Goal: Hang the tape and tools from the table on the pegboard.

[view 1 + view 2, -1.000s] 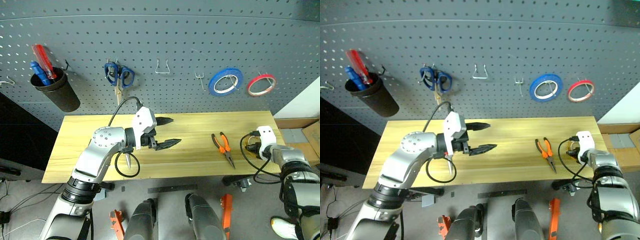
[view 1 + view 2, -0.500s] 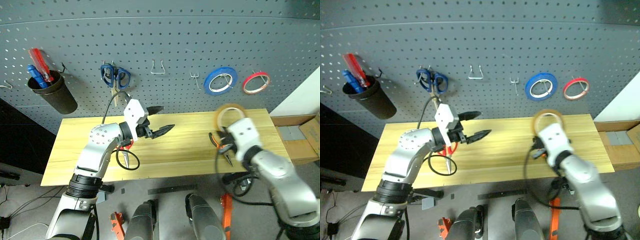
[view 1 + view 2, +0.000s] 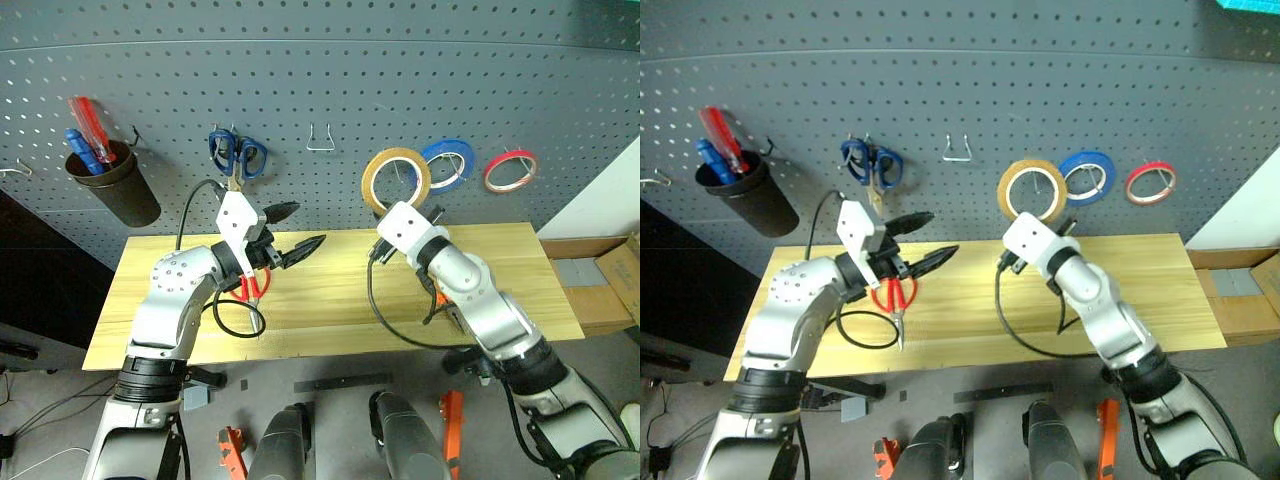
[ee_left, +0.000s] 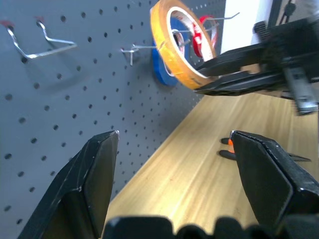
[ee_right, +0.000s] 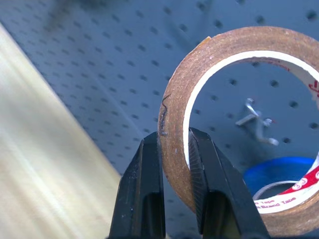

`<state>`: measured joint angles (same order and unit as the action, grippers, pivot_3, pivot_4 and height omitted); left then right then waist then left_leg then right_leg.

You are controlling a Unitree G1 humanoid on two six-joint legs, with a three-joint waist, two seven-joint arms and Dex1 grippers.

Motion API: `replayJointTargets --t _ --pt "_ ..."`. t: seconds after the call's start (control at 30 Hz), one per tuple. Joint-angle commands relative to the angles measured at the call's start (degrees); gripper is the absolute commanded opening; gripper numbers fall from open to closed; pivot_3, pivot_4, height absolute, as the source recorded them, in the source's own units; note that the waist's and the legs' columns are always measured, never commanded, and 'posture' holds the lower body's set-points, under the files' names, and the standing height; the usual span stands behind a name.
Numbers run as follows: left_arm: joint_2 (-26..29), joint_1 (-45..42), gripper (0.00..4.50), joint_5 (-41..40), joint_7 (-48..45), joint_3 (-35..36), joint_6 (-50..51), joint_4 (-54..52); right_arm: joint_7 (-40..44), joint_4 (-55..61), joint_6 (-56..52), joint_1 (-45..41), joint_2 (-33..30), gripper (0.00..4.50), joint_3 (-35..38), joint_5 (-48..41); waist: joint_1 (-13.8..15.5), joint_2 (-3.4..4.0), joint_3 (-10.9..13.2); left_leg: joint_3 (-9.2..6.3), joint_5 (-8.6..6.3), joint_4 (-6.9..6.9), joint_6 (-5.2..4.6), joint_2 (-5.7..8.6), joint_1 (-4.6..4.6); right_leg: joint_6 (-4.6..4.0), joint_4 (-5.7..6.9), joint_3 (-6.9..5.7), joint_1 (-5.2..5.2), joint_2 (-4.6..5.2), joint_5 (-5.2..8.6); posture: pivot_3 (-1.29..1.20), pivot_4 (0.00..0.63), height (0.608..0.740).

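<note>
Tape [image 3: 396, 180]: thin tan translucent ring, white inner core, pinched at its rim by right gripper [image 5: 174, 149]. Left gripper [image 3: 290, 232] spread wide, empty.

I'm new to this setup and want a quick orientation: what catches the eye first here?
The yellow-tan tape roll, pinched in the right gripper and held up before the dark grey pegboard, close to a bare metal hook beside the hanging blue tape roll. Next, the left gripper, fingers apart and empty, poised above the red-handled scissors lying on the light wood table.
</note>
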<state>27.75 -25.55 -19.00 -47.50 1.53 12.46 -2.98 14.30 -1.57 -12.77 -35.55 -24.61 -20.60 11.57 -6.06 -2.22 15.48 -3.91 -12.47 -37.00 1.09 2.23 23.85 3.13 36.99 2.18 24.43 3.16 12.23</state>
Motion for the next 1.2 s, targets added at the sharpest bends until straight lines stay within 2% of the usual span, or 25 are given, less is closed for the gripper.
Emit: replayJointTargets --t 0.03,0.2,0.23,0.33,0.47,0.53,0.6,0.67,0.73,0.87,0.97,1.03,1.2 --pt "-0.1 -0.7 3.84 -0.2 0.7 0.0 -0.6 -3.4 -0.1 -7.9 7.3 -3.6 0.0 0.13 1.7 1.9 0.0 0.00 0.0 0.01 0.00 0.00 0.00 0.00 0.00 0.00 0.00 0.01 0.01 0.00 -0.01 -0.14 0.155 0.740" --pt "-0.2 -0.9 3.84 0.2 0.9 -0.6 -0.7 -3.1 0.7 -10.9 10.7 -3.9 1.4 0.13 2.8 2.4 0.0 0.01 -0.1 0.03 0.00 0.02 0.00 -0.01 0.00 -0.02 0.05 0.03 0.05 0.00 -0.02 -0.14 0.166 0.740" --pt "-0.1 -1.0 3.84 0.3 0.8 -0.7 -0.8 -2.8 0.8 -9.7 10.7 -3.0 1.5 0.84 3.0 2.5 0.0 0.01 -0.1 0.04 0.00 0.02 0.00 -0.01 0.01 -0.02 0.07 0.04 0.07 0.00 -0.02 -0.14 0.171 0.740" --pt "0.3 -1.3 3.84 1.3 0.7 -1.2 -1.5 -1.7 1.4 -3.0 9.2 2.0 1.4 1.74 3.6 3.1 0.0 0.00 -0.1 0.03 0.00 0.01 0.00 0.00 0.01 -0.01 0.10 0.06 0.08 0.00 -0.03 -0.15 0.176 0.740" --pt "1.4 -1.2 3.84 3.7 0.3 -2.1 -2.1 0.4 3.1 13.5 5.5 13.8 1.8 3.13 4.7 2.1 0.7 0.02 -0.1 -0.01 -0.01 0.02 0.00 0.00 0.02 -0.01 0.12 0.02 0.08 0.00 -0.02 -0.16 0.189 0.740" --pt "2.9 0.3 3.84 5.9 -2.0 -4.0 -4.2 1.7 3.0 21.0 1.4 22.2 2.1 3.87 5.0 2.8 0.9 0.03 -0.1 0.00 -0.01 0.01 -0.01 0.00 0.02 -0.01 0.12 0.04 0.08 0.00 -0.02 -0.17 0.204 0.740" --pt "3.3 1.1 3.84 5.6 -3.2 -4.6 -4.1 2.0 1.1 24.8 -9.1 28.2 5.9 4.47 8.4 1.1 0.9 0.04 -0.1 0.00 -0.01 0.02 -0.01 -0.02 -0.02 0.00 0.11 0.05 0.06 -0.01 -0.01 -0.18 0.220 0.740" --pt "3.4 1.0 3.84 5.5 -3.9 -4.9 -4.3 2.5 -0.3 25.3 -20.9 29.7 10.7 4.47 12.7 -1.3 0.8 0.04 -0.1 0.02 -0.01 -0.03 -0.01 -0.06 -0.03 -0.01 0.11 0.09 0.04 -0.02 -0.01 -0.19 0.231 0.740" --pt "3.6 0.6 3.84 5.7 -4.7 -5.0 -4.6 3.0 -0.7 25.4 -27.8 28.9 12.8 4.47 14.2 -1.5 0.8 0.06 -0.1 0.11 0.06 -0.11 -0.10 -0.08 -0.07 -0.06 0.10 0.15 0.03 -0.04 -0.09 -0.21 0.250 0.740" --pt "4.0 -1.3 3.84 6.8 -6.8 -6.7 -5.8 5.2 -2.2 16.2 -40.6 19.8 14.9 4.47 20.9 -4.1 0.2 0.08 -0.1 0.30 0.14 -0.10 -0.22 -0.13 -0.42 -0.03 0.06 0.23 -0.24 -0.04 0.02 -0.20 0.258 0.740" --pt "3.5 -2.4 3.84 6.8 -7.4 -7.2 -5.7 5.3 -2.2 5.7 -42.0 13.9 13.4 4.47 24.0 -5.8 -0.1 0.07 -0.1 0.32 0.16 -0.07 -0.25 -0.14 -0.51 0.14 0.07 0.21 -0.33 -0.04 -0.09 -0.19 0.257 0.740" --pt "3.2 -2.4 3.84 6.7 -7.4 -7.4 -5.5 5.0 -1.7 -2.4 -42.0 10.1 12.3 4.47 25.5 -7.1 -0.2 0.08 -0.1 0.38 0.16 0.01 -0.25 -0.13 -0.50 -0.09 0.04 0.23 -0.30 -0.03 -0.23 -0.19 0.256 0.740" --pt "3.4 -0.9 3.84 6.4 -6.2 -6.5 -5.4 4.1 -1.3 -15.2 -39.5 4.5 11.3 4.47 26.0 -9.3 -0.5 0.08 -0.1 0.43 0.12 0.12 -0.27 -0.11 -0.38 -0.06 -0.01 0.26 -0.16 -0.01 -0.22 -0.17 0.251 0.740"
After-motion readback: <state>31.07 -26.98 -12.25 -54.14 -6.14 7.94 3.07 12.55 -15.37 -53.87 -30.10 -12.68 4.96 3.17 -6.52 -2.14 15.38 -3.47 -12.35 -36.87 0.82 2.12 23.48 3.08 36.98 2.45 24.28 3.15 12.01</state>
